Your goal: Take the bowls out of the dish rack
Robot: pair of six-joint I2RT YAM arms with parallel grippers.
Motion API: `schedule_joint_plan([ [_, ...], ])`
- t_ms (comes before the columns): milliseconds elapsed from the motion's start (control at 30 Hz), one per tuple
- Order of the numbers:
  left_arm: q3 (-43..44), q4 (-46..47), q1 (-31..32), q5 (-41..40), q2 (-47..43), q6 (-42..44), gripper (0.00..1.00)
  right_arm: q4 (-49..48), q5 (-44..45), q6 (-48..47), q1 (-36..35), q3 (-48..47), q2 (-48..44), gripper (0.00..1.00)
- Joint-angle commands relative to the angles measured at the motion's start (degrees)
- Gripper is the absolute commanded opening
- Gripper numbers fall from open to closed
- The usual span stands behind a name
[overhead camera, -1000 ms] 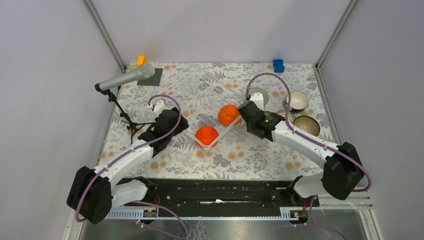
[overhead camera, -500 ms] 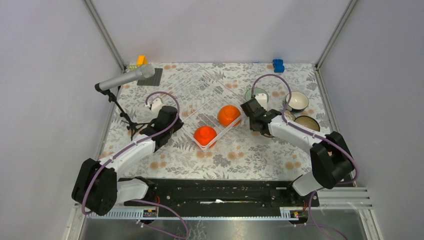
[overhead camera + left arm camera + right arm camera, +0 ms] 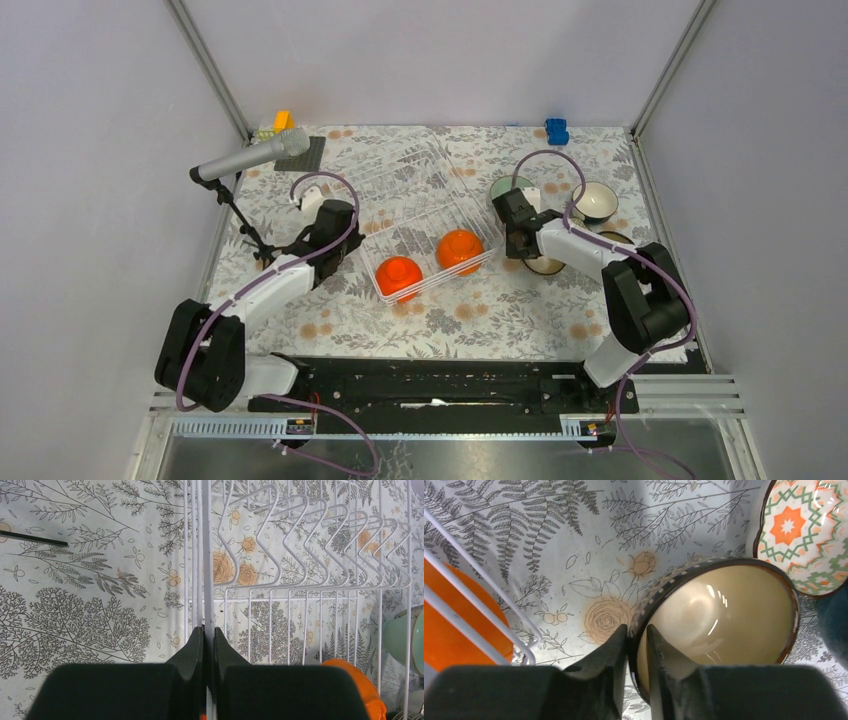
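Two glossy orange bowls point(image 3: 398, 275) sit domed (upside down) in the thin white-wire dish rack point(image 3: 420, 215) mid-table. The left gripper point(image 3: 209, 630) is clamped on the rack's rim wire. Toward the table's right edge, the right gripper point(image 3: 637, 630) is letting go of the brown bowl's speckled rim.

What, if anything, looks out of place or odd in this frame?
The left claw is shut on the wire rim of the dish rack, not on a bowl, and the rack sits skewed to the edges of the table. Both orange bowls in it lie upside down. The right claw has the rim of the brown bowl between its fingers.
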State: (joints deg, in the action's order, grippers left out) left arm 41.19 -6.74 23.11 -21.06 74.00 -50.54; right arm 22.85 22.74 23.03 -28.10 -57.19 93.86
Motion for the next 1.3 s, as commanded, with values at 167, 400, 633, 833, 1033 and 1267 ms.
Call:
schedule_joint_plan([
  [167, 5.9, 5.1, -2.3, -1.9, 3.5, -0.3, 0.0, 0.2, -0.2, -1.5, 2.0, -4.0, 1.8, 0.44],
  [400, 9.1, 6.6, -4.4, -1.1, 8.5, 2.5, 0.0, 1.1, -0.2, -3.2, 2.0, -4.5, -2.0, 0.54],
  [633, 10.6, 9.4, -6.2, 4.1, 10.9, 5.0, 0.06, 1.0, -5.0, -4.7, 2.0, -5.0, -9.4, 0.56],
  [833, 8.7, 9.1, -6.2, 6.4, 7.4, 5.4, 0.53, -2.0, -13.0, -6.7, 1.3, -5.9, -15.7, 0.64],
  [1033, 5.0, 7.1, -6.2, 10.1, -0.3, 5.4, 0.72, -2.8, -26.1, -9.0, -2.3, -12.3, -14.4, 0.75],
  [1267, 1.3, 0.8, -6.2, 14.7, -10.9, 4.6, 0.76, -1.4, -28.4, -11.2, -12.0, -25.1, -2.2, 0.75],
])
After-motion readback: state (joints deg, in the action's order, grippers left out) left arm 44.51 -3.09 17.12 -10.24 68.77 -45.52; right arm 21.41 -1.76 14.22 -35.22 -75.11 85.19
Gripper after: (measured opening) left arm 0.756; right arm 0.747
